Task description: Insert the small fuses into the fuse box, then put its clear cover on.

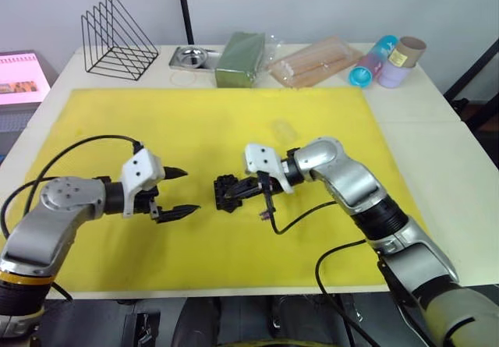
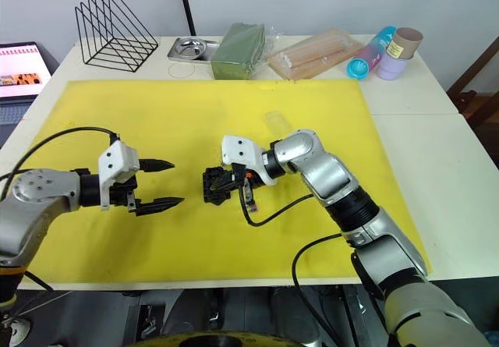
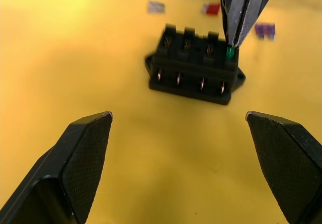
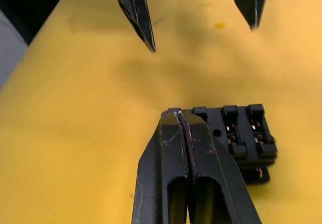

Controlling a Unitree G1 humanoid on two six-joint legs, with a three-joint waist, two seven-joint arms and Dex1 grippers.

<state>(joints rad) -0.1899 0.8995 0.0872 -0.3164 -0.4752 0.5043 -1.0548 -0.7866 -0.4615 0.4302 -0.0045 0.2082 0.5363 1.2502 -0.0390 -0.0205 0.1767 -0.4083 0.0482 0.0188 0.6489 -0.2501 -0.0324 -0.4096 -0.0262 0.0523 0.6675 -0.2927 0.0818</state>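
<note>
Right in the middle of the yellow mat (image 1: 117, 113) sits the fuse box (image 3: 193, 65), and everything else is easiest to place off it. The right end effector (image 3: 240, 39) is over one end slot of the box, fingers pressed together on the green fuse (image 3: 230, 52), which looks partly seated. The left end effector (image 1: 178, 192) hovers just beside the box on the robot's left, fingers spread wide, holding nothing.

Just past the box, away from the left end effector, lie the other three: the greyish fuse (image 3: 156, 6), the red fuse (image 3: 212, 8) and the purple fuse (image 3: 265, 29), all loose on the mat. The clear cover (image 1: 283, 131) rests further back toward the far side of the table.

My guess: these fuses are featherweight, hard and slick, so pinch the flat plastic head and keep the blades straight. The box is light too and could skid when pushed, so bracing it seems smart.
</note>
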